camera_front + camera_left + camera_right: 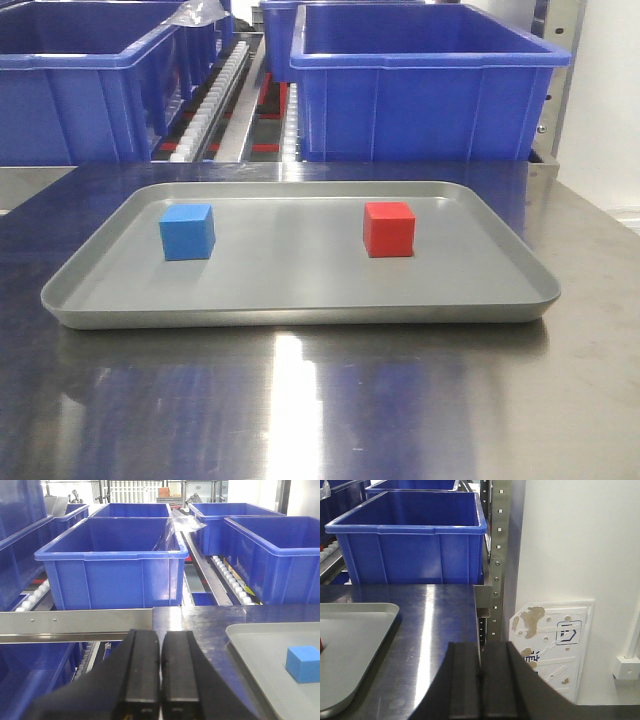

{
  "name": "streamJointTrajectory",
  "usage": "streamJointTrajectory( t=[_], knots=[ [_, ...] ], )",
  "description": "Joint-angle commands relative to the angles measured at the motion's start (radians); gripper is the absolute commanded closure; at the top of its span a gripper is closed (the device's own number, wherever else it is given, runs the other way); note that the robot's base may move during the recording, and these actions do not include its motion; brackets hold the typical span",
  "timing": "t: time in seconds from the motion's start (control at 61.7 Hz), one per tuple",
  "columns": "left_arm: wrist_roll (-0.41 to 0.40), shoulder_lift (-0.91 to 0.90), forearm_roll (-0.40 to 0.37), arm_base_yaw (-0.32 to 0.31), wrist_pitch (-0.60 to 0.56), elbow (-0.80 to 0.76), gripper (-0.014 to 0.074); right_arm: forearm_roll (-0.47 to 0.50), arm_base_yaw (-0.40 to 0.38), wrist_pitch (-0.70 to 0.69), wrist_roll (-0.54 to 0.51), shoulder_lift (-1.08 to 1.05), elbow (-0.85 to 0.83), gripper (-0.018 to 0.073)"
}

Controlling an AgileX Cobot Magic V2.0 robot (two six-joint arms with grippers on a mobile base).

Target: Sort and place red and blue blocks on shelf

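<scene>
The blue block (187,231) sits on the left part of a shallow grey tray (300,315), and the red block (389,229) on its right part, both flat and apart. In the left wrist view the blue block (303,663) lies to the right of my left gripper (160,636), which is shut with nothing in it, back from the tray over the table's left edge. My right gripper (481,647) is also shut and empty, right of the tray (355,630) near the table's right edge. The shelf (75,622) runs behind the table. Neither gripper shows in the front view.
Large blue bins (420,90) (80,80) stand on the shelf's roller tracks (215,100) right behind the tray. A steel upright post (497,540) and a white wall panel (555,640) stand at the table's right end.
</scene>
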Motion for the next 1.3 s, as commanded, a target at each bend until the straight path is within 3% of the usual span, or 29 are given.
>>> streamJointTrajectory(
  t=[0.0,0.535,0.794,1.086,1.28],
  knots=[
    [-0.009,-0.020,-0.002,0.000,-0.082,0.024,0.0472,0.004,-0.004,-0.090,-0.002,-0.019,-0.021,0.0504],
    [-0.009,-0.020,-0.002,0.000,-0.082,0.024,0.0472,0.006,-0.004,-0.068,-0.002,-0.019,-0.062,0.0504],
    [-0.009,-0.020,-0.002,0.000,-0.082,0.024,0.0472,0.006,-0.004,0.206,-0.002,0.059,-0.242,0.0504],
    [-0.009,-0.020,-0.002,0.000,-0.082,0.024,0.0472,0.013,-0.002,0.336,-0.002,0.338,-0.450,0.0504],
    [-0.009,-0.020,-0.002,0.000,-0.082,0.024,0.0472,0.117,-0.001,0.486,-0.002,0.539,-0.567,0.0504]
  ],
)
